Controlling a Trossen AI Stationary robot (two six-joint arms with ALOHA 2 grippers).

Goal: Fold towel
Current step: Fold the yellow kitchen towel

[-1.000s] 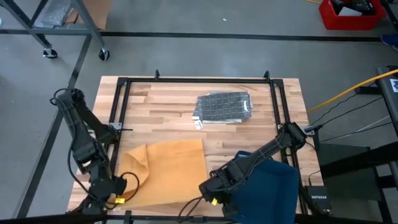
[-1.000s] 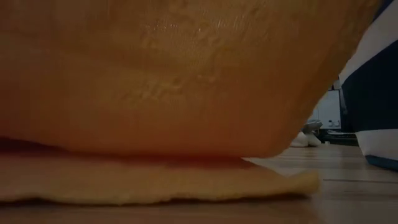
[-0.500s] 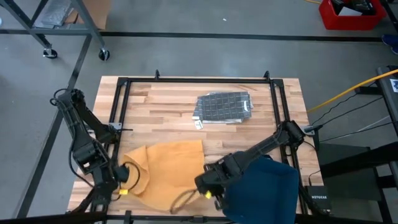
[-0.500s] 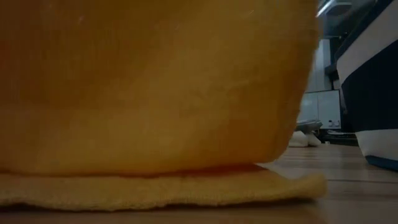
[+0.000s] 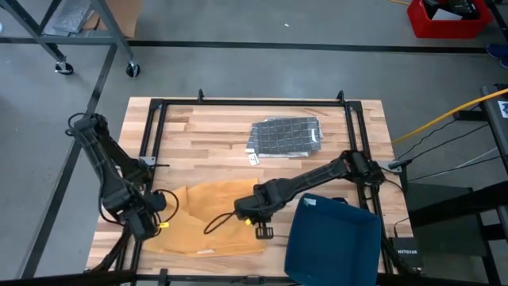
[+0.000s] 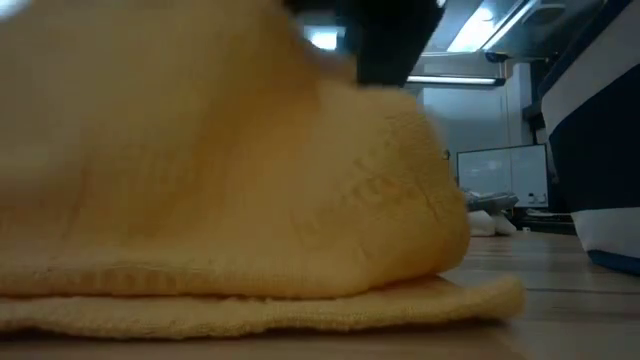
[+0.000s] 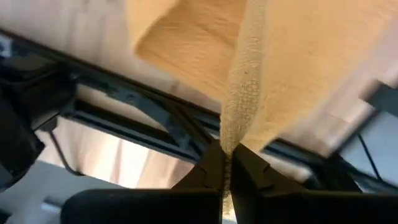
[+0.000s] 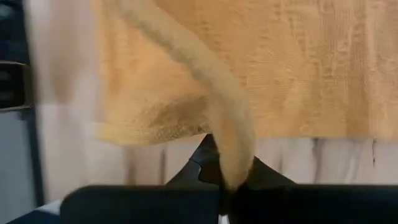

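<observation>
Both arms are built from matte black, rounded link segments. A thin black cable is looped beside the left gripper [image 5: 155,225] and the right gripper [image 5: 242,213]. A small yellow marking is seen just behind the fingers [image 7: 252,176] of each.

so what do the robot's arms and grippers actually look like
Both are slim, dark, jointed arms with black cables looping alongside. The left gripper and right gripper each end in two dark, tapering fingers, and each has a small yellow mark near its tip.
</observation>
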